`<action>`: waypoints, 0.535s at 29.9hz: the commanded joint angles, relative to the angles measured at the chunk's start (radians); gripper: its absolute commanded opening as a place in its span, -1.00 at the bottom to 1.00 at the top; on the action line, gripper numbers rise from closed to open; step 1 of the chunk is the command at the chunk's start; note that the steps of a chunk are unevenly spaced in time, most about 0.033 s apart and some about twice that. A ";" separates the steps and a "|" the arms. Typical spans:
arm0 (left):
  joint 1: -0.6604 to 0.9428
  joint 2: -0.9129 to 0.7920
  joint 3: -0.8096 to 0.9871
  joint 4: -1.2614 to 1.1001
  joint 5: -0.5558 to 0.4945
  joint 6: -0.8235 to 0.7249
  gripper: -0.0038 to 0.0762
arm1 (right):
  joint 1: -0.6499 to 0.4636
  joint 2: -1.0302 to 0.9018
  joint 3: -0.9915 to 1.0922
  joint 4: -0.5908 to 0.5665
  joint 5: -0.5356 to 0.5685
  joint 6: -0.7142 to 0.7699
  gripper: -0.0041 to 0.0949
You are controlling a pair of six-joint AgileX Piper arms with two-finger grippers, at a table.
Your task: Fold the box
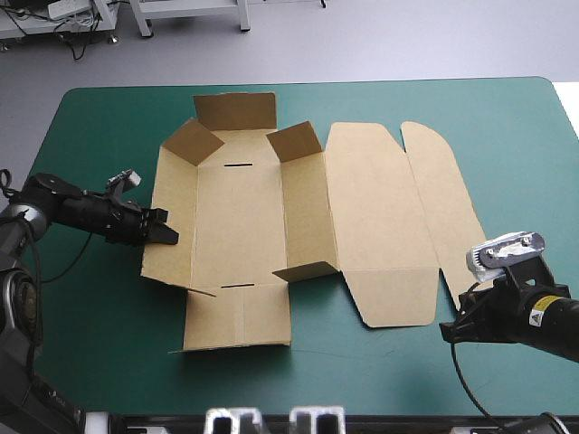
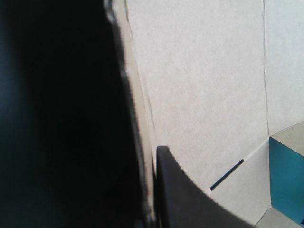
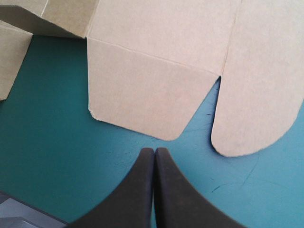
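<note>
The box (image 1: 237,226) lies spread mostly flat on the teal-green tabletop (image 1: 90,316). The left gripper (image 1: 165,233) is clamped on its left side panel, the board's edge between the black fingers (image 2: 190,204). The right gripper (image 3: 154,152) is closed on nothing over bare cover, a rounded flap (image 3: 147,95) just ahead of it

Soft, uneven light from overhead leaves the surface (image 1: 90,307) darker on the left than on the right, and the box (image 1: 240,217) casts only thin, faint shadows under its raised flaps. On one side of the left tool (image 1: 166,234) its wrist view sinks into near-black shade, the board on the other side washed pale; ahead of the right tool (image 3: 154,153) the board is evenly bright.
</note>
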 commanded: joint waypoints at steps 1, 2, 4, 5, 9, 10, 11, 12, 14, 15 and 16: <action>-0.027 -0.042 -0.042 -0.065 0.103 0.044 -0.93 | -0.006 0.001 -0.020 0.007 -0.047 -0.002 -0.96; -0.027 -0.044 -0.052 -0.065 0.105 0.044 -0.93 | -0.006 0.001 -0.020 0.007 -0.045 -0.002 -0.96; -0.027 -0.051 -0.072 -0.069 0.108 0.046 -0.93 | -0.006 0.001 -0.020 0.007 -0.044 -0.002 -0.96; -0.027 -0.060 -0.088 -0.069 0.115 0.051 -0.93 | -0.006 0.001 -0.020 0.007 -0.044 -0.002 -0.96; -0.036 -0.104 -0.148 -0.073 0.118 0.076 -0.93 | -0.006 0.001 -0.020 0.007 -0.044 -0.002 -0.96; -0.040 -0.118 -0.170 -0.073 0.118 0.086 -0.93 | -0.006 0.001 -0.020 0.007 -0.046 -0.002 -0.96; -0.046 -0.134 -0.193 -0.070 0.118 0.094 -0.93 | -0.006 0.001 -0.020 0.007 -0.046 -0.002 -0.96; -0.051 -0.146 -0.212 -0.064 0.118 0.097 -0.93 | -0.006 0.001 -0.020 0.010 -0.050 -0.002 -0.96; -0.075 -0.178 -0.263 -0.055 0.118 0.097 -0.93 | -0.006 0.001 -0.020 0.012 -0.054 -0.002 -0.96; -0.088 -0.191 -0.289 -0.052 0.118 0.097 -0.93 | -0.006 0.001 -0.020 0.014 -0.058 -0.002 -0.96; -0.106 -0.206 -0.314 -0.049 0.116 0.097 -0.93 | -0.006 0.001 -0.020 0.014 -0.067 -0.002 -0.96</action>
